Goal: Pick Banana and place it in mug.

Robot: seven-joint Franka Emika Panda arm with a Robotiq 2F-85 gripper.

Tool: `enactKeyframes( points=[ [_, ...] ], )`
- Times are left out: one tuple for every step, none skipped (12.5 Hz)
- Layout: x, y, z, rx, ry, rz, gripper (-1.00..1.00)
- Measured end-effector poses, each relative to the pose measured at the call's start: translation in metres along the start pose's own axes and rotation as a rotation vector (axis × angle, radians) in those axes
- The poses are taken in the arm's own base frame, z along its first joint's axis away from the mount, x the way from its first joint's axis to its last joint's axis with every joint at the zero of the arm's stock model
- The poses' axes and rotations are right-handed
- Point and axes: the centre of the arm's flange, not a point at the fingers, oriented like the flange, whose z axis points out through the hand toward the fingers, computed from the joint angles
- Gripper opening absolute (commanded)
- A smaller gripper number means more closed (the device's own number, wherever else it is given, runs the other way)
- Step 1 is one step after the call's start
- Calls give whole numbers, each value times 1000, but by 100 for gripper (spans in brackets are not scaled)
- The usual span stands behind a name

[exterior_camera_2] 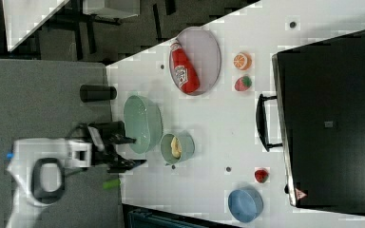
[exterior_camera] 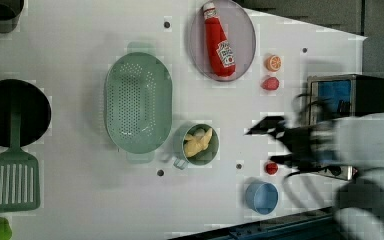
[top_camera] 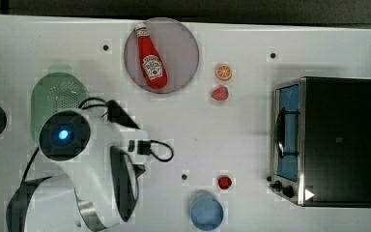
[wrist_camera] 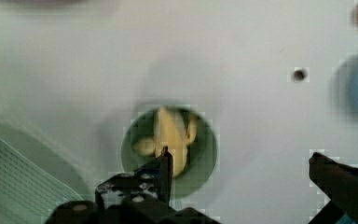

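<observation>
In the top view, the arm hides the mug. In the left view, we see the banana [exterior_camera: 198,142] lying inside the mug [exterior_camera: 200,145], at four o'clock of the colander [exterior_camera: 138,102]. In the wrist view, the gripper [wrist_camera: 242,161] is spread wide and empty above the mug, with bare table [wrist_camera: 261,116] beside it.

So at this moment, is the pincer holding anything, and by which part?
Nothing is held. The pincer is open and empty above the table, and the banana already lies inside the mug.
</observation>
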Motion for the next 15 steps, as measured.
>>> enactKeyframes(
  points=[
    [23,10,-35,49,12,34,100],
    [48,24,-72,96,23,66,100],
    [71,41,-107,121,34,85,100],
    [93,62,-135,151,43,114,100],
    [111,85,-158,192,61,142,100],
    [126,111,-172,222,71,170,100],
    [138,132,-180,226,66,188,100],
    [146,146,-185,220,60,179,100],
    [153,154,-185,205,65,154,100],
    [158,158,-182,192,60,134,100],
    [161,160,-175,172,22,128,100],
    [161,163,-168,142,-1,114,100],
    [160,167,-159,105,-3,95,100],
    [157,166,-152,83,-18,77,100],
    [155,162,-148,60,-28,70,100]
  ],
)
